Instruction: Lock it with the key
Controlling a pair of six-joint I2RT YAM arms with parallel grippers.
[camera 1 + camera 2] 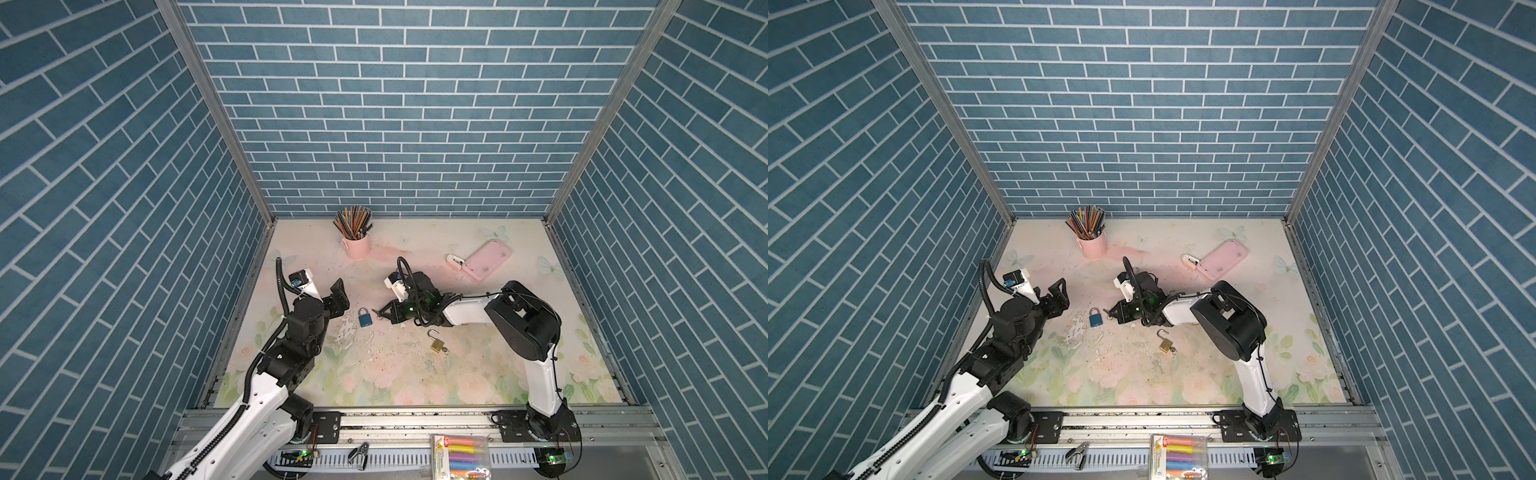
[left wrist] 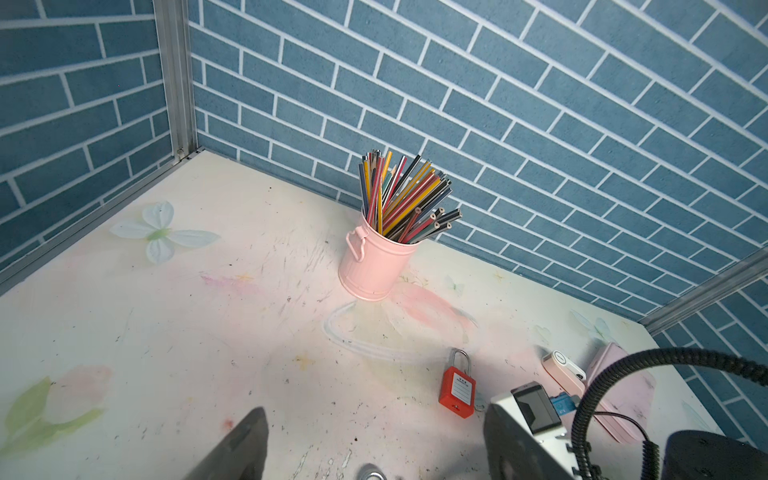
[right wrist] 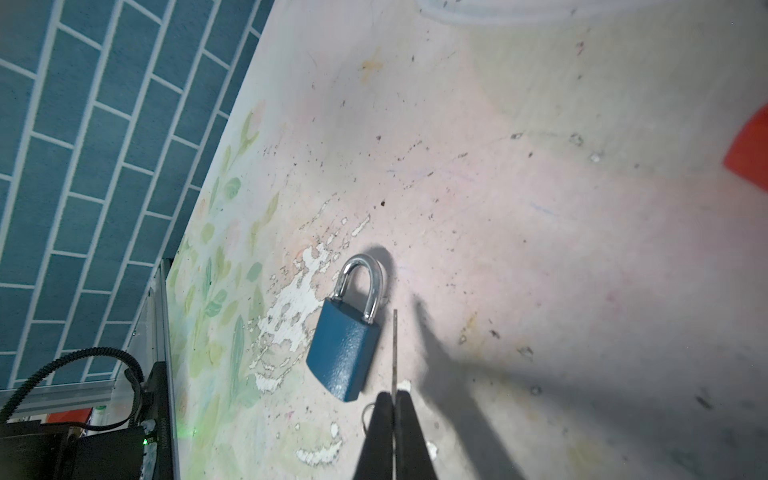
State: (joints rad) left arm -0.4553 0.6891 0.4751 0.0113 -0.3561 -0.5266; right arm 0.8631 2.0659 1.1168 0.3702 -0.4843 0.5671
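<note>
1. I am watching the blue padlock [image 1: 365, 318] lying flat on the tabletop [image 1: 415, 374], a little toward 9 o'clock from the middle in both top views. Its shackle is pointing to 12 o'clock.
2. The right claw [image 1: 377, 311] is sitting just at 3 o'clock of the padlock with its fingers pressed together. In the right wrist view it is pinching the key [image 3: 395, 349], whose thin blade is sticking out alongside the padlock body, near it but not in it.
3. The left claw [image 1: 338, 296] is hanging spread wide and empty, apart from the padlock at about its 10 o'clock.
4. Both shackle legs are looking seated in the body in the right wrist view, so I am judging the bow to be closed. Whether it is actually latched I cannot tell.
5. The keyhole end is facing away from every camera, so I cannot see it.
6. What I am taking as left: lining the blade up with the 6 o'clock end of the body, inserting, turning. The left claw would probably need to steady the body, which is lying loose on the tabletop.
7. A brass padlock [image 1: 436, 344] is lying at 4 o'clock with its shackle swung open. A red padlock [image 2: 457, 388] is showing in the left wrist view. I am leaving both alone.
</note>
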